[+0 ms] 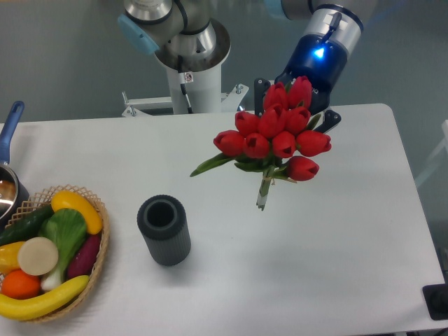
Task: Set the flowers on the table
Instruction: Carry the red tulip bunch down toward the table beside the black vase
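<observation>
Starting at the far left edge, there's a pot (8, 187) with a blue handle, only partly in frame. Just in front of it, at the near left corner of the table (350, 266), sits a wicker basket (98, 245) packed with fake produce: a banana (42, 302) along the near rim, an orange (19, 283), a white round slice (38, 255), something green and leafy (66, 231), a cucumber (24, 224), a yellow piece (78, 208) at the far side and a purple one (85, 256) on the right.

Right of the basket, a bit apart from it, a dark ribbed cylinder (164, 229) stands upright on the table with its open top showing.

Behind that, at the far edge, is a low white bracket.

Further right are the flowers (274, 136), a tight bunch of red tulips with green leaves poking out to the left and pale stems pointing down toward the table. They're up in the air, tilted, over the right-middle part of the table, and the stem ends look like they're above the surface, not touching it as far as I can see.

The gripper (297, 105) comes in from the far right with a glowing blue wrist. Its fingers are mostly hidden behind the blooms, but it's closed around the bunch and carrying it.
</observation>
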You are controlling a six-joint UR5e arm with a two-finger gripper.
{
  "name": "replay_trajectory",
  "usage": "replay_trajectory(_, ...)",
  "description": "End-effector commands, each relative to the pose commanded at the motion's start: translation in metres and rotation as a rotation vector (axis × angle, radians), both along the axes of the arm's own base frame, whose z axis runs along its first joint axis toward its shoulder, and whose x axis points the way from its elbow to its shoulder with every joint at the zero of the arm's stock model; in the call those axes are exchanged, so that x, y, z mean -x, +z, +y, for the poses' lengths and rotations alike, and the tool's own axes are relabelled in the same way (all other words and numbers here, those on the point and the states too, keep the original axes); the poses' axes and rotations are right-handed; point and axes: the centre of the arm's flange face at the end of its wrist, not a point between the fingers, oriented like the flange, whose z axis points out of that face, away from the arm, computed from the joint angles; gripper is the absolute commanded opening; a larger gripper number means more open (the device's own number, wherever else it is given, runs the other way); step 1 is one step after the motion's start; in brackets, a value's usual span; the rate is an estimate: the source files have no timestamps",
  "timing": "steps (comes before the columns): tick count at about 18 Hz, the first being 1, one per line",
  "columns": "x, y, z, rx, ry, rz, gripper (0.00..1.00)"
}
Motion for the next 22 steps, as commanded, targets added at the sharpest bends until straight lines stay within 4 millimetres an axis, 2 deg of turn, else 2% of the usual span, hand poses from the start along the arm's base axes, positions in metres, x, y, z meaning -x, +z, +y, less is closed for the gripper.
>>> replay_trajectory(2, -0.004, -0.007, 0.000, 0.004, -0.010, 0.011, 0.34)
replay_trajectory(7, 0.003, 0.004, -0.005, 0.035, 0.019, 0.061, 0.35)
replay_trajectory(11, 0.003, 0.018, -0.011, 0.185, 0.115, 0.163, 0.34)
replay_trajectory(13, 0.002, 0.019, -0.014, 0.260, 0.157, 0.205, 0.34)
replay_trajectory(17, -0.016, -0.005, 0.000, 0.438, 0.112, 0.358, 0.34)
replay_trajectory(22, -0.027, -0.050, 0.016, 0.729, 0.007, 0.475, 0.34)
